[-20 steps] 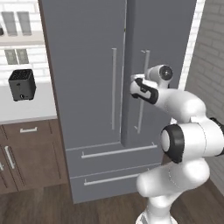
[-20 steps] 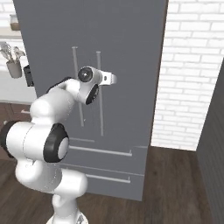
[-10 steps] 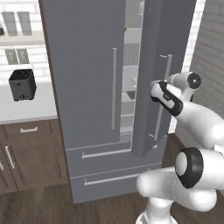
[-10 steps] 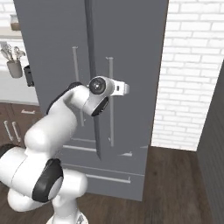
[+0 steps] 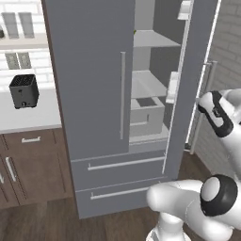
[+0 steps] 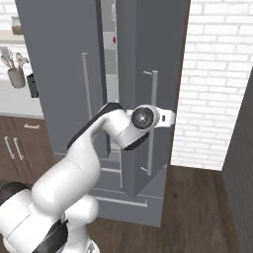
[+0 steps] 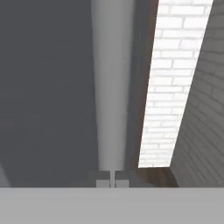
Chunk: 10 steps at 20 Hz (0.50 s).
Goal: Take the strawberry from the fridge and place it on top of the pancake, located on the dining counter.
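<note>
The fridge (image 5: pixel 94 94) stands with its right door (image 5: pixel 190 70) swung partly open, showing pale grey shelves (image 5: pixel 148 84). My gripper (image 5: pixel 203 101) is at that door's long bar handle (image 6: pixel 153 123), about halfway up. In the hand view the handle (image 7: pixel 111 87) runs straight up from my fingertips (image 7: pixel 103 180). They sit close together against the bar, closed on it, with the handle between them. Through the door gap, a tiny red thing on an upper shelf looks like the strawberry (image 6: pixel 114 39). The pancake and the dining counter are out of view.
A grey box (image 5: pixel 147 115) sits on a lower fridge shelf, and white bins (image 5: pixel 172 87) hang inside the open door. Left of the fridge, a wall counter (image 5: pixel 28 122) holds a black toaster (image 5: pixel 23 90) and a utensil holder (image 6: pixel 16 76). A brick wall (image 6: pixel 217 74) stands close on the right.
The right fridge door has swung from closed to partly open. My gripper has moved right and outward with its handle, staying closed on it.
</note>
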Available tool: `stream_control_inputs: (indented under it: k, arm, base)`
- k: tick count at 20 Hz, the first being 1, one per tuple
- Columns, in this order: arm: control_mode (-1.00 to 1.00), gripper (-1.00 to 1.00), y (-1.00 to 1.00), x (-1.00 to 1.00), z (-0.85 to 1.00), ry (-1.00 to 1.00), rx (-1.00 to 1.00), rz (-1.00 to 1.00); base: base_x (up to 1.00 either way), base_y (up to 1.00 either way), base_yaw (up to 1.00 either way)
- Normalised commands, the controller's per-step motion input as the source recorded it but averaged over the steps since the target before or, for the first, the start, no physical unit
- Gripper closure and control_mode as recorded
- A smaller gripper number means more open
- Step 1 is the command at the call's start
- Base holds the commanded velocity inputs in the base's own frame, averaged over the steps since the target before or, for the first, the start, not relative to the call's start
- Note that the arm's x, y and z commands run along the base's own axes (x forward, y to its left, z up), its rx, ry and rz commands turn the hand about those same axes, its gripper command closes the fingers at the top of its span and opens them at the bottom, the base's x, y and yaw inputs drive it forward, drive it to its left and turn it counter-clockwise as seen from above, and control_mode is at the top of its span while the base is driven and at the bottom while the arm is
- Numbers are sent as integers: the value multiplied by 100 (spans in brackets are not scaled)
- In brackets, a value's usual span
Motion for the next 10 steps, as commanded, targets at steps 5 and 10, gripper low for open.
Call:
stream_control_inputs:
  k: [5,10]
  arm:
    - [-100,-100,-37,-73,2,0,-2,0]
    - [-100,-100,-8,-96,58,2,-9,-2]
  base:
    - [0,0,0]
    - [0,0,0]
